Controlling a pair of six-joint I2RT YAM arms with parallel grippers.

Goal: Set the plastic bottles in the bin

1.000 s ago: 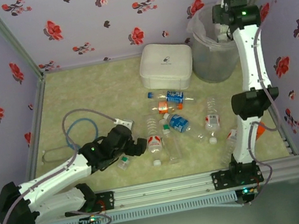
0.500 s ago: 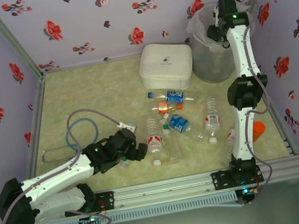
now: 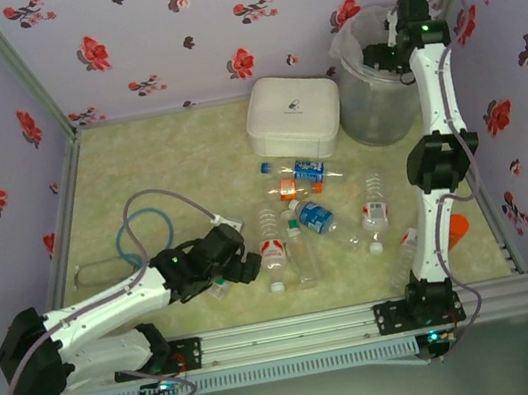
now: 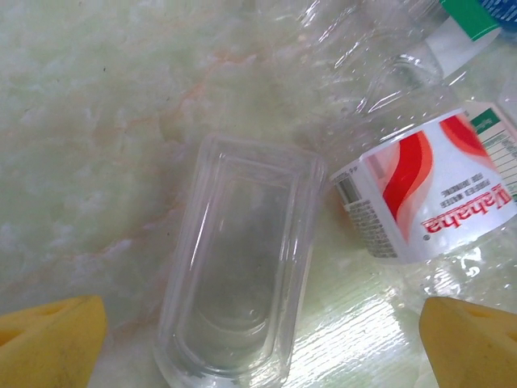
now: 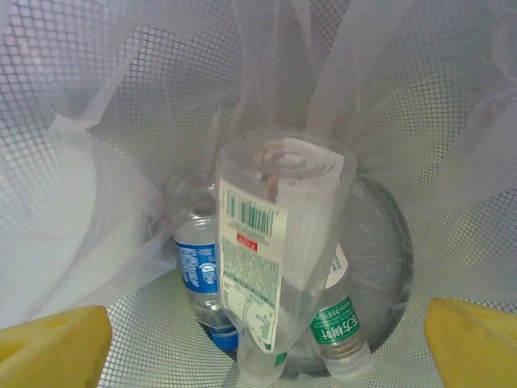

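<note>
— What is the right tool [image 5: 262,352] doing?
— It is hanging over the translucent grey round bin [image 5: 428,105], its yellow pads [image 5: 52,343] standing wide apart and gripping nothing. Directly below it, between the pads but touching neither, a clear plastic bottle with a white barcode label [image 5: 279,259] is pointing its base up at the tool, inside the bin's clear bag lining [image 5: 97,202].
— Is anything lying under that one?
— A blue-labelled bottle [image 5: 196,271] is lying to the tool's left and a green-labelled bottle [image 5: 334,323] to its right, both down at the bin's bottom.
— And the left tool [image 4: 258,347]?
— It is hovering low over the pale green marbled desk [image 4: 97,121], fully spread and holding nothing. A clear flat-sided plastic bottle [image 4: 238,275] is lying between its fingertips, nearer the left one. Just right of that, a clear bottle with a red-and-white label [image 4: 428,202] is lying beside it.
— And the rest?
— More scattered plastic bottles [image 3: 316,215] are lying ahead and right of the left tool, with a white rounded square lidded box [image 3: 293,117] sitting beyond them.
</note>
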